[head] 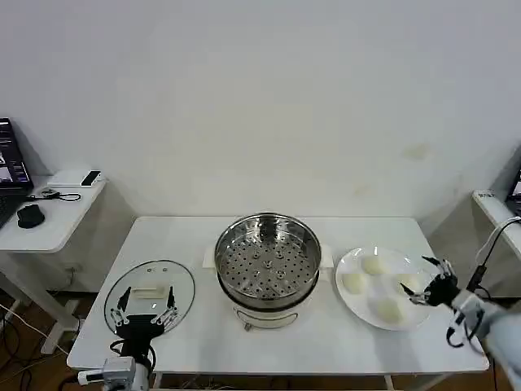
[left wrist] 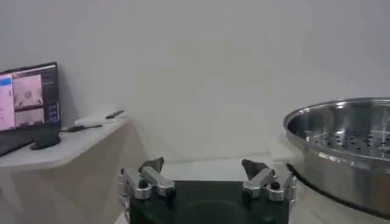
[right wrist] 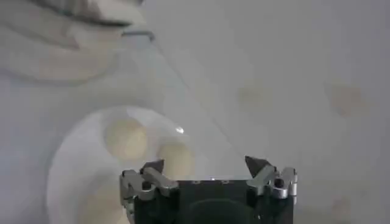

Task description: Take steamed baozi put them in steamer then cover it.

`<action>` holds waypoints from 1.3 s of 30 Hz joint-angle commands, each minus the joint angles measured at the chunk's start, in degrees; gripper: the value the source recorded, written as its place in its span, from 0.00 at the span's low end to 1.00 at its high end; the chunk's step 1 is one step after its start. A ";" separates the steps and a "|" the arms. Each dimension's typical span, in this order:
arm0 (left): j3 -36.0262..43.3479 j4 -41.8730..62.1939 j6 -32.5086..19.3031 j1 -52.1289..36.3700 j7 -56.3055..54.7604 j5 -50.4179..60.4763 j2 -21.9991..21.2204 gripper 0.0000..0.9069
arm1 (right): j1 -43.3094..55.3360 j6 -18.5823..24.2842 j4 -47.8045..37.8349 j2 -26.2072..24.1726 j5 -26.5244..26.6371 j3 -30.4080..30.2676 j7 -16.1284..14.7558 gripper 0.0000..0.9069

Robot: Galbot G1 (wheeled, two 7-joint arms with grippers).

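Four steamed baozi [head: 373, 265] lie on a white plate [head: 348, 265] on the table's right side, spaced a little apart from one another and none of them in the steamer [head: 268, 257] yet; the steamer stands at the middle of the white table [head: 187, 228] just left of the plate, its perforated tray bare and its top uncovered; the glass lid [head: 151, 292] lies flat on the table's left part, well apart from the steamer. The right gripper [head: 434, 281] hovers over the plate's outer edge near the rightmost bun, its fingers spread wide and holding nothing; in the right wrist view the same gripper [right wrist: 206, 167] looks down on the plate with two buns plainly ahead of it. The left gripper [head: 146, 316] waits over the near rim of the lid, likewise spread wide and empty, and its wrist view shows the steamer's rim off to one side. The likely trouble lies in the grasp itself: the buns look soft and smooth, so a hard squeeze could dent one and a shallow one could let it slip or roll across the plate; since they sit near each other, wide fingers coming down could nudge a neighbour; a fingertip catching the plate's rim could shift the plate. Counted: four buns, one plate, one steamer, one lid, two grippers.
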 commanded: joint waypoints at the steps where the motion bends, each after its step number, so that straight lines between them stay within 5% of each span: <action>1: -0.72 -0.25 -0.42 0.09 0.33 0.34 -0.11 1.00 | 21.73 6.87 -13.24 -14.41 -10.33 -14.80 -23.56 1.00; 10: -0.51 -0.60 -0.50 0.45 0.78 1.71 -0.67 1.00 | 46.80 12.06 -25.67 -12.44 -10.38 -42.54 -26.70 1.00; 20: -0.57 -1.33 -0.15 0.16 1.11 3.24 -0.91 1.00 | 62.41 14.01 -38.02 -2.51 -10.67 -59.94 -26.38 1.00; 39: -2.06 -2.04 0.28 0.42 1.67 3.47 -0.36 1.00 | 65.26 14.26 -50.12 7.47 -13.63 -63.66 -23.39 1.00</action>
